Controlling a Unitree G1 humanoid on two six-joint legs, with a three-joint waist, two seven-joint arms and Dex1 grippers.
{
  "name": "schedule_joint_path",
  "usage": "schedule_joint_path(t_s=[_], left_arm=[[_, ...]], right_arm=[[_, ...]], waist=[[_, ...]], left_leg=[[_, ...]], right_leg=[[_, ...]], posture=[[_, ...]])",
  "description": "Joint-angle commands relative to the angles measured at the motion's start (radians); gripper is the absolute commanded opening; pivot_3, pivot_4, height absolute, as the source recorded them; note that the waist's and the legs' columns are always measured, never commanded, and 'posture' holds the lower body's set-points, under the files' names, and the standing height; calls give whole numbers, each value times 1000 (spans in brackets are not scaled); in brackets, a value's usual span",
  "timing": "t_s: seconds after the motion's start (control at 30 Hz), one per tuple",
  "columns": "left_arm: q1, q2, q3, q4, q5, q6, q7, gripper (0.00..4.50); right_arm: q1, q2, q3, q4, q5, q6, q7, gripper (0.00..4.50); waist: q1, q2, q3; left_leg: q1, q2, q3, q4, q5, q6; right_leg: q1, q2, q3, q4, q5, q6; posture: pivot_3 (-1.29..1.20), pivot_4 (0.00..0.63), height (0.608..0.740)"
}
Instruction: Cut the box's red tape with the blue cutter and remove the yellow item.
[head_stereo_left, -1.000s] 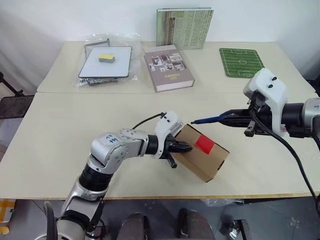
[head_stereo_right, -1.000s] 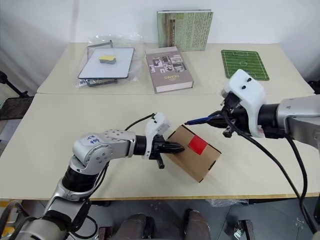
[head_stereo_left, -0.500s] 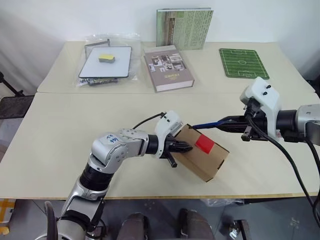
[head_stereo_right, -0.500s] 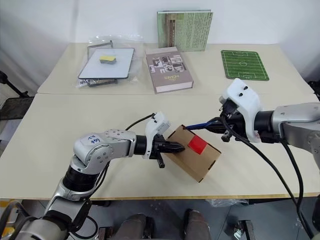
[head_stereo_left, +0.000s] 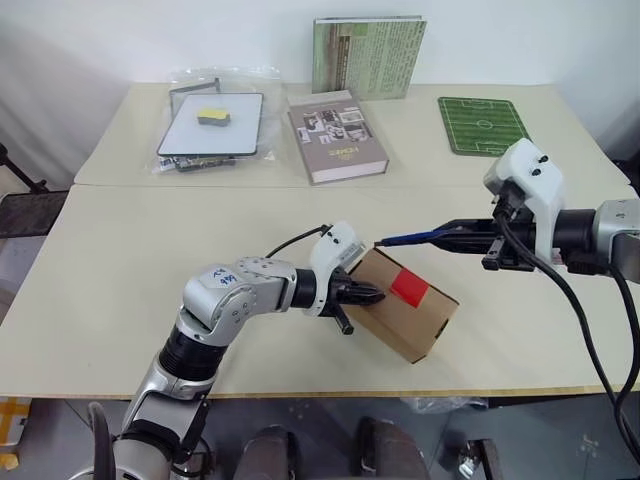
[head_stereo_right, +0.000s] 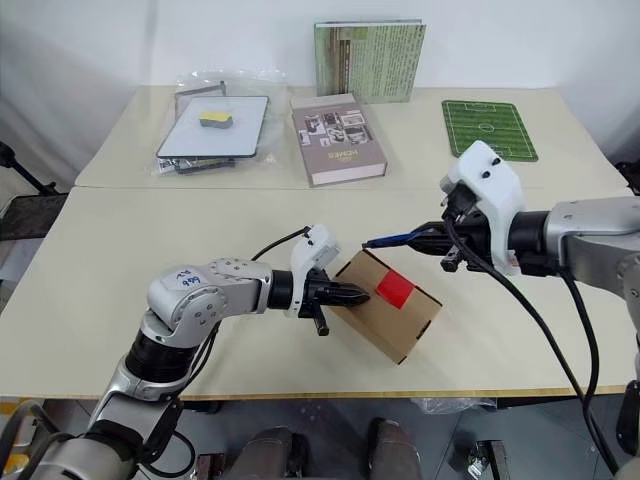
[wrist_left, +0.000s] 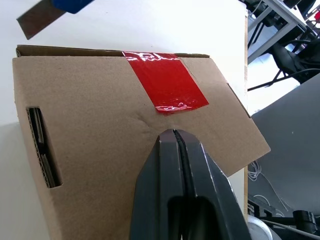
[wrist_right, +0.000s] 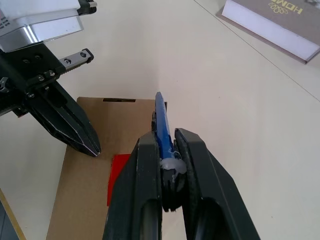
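The box, a brown carton, lies tilted near the table's front edge, with the red tape on its upper face. My left gripper is shut, and its closed tips rest on the carton's top just short of the tape. My right gripper is shut on the blue cutter. The cutter points left, its tip hovering above the box's far corner. In the right wrist view the cutter sticks out over the carton. The yellow item is in plain view on the white board.
A grey book and a plastic bag holding a white board with a small yellow block lie on the far table. A green book stands against the wall, and a green pitch mat lies at the back right.
The cutter's tip dipped slightly toward the box and came back up. The left gripper and the box have not moved.
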Motion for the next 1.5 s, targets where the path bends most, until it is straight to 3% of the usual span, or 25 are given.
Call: schedule_joint_path(t_s=[0.03,0.5,0.93,1.5], left_arm=[[3,10,-13,7,20,12,5,18],[7,13,-8,2,18,16,7,18],[3,14,-8,7,19,12,1,18],[0,14,-10,15,24,7,1,18]], right_arm=[[13,-6,-16,-19,-2,-12,-1,147],[74,-31,-13,-21,-19,-29,2,147],[31,13,-54,-7,24,-11,-31,147],[93,-41,-28,-33,9,-17,-15,147]], waist=[[0,0,0],[0,0,0],[0,0,0],[0,0,0]], left_leg=[[0,0,0,0,0,0],[0,0,0,0,0,0],[0,0,0,0,0,0],[0,0,0,0,0,0]], right_leg=[[0,0,0,0,0,0],[0,0,0,0,0,0],[0,0,0,0,0,0],[0,0,0,0,0,0]], posture=[[0,150,740],[0,150,740],[0,150,740],[0,150,740]])
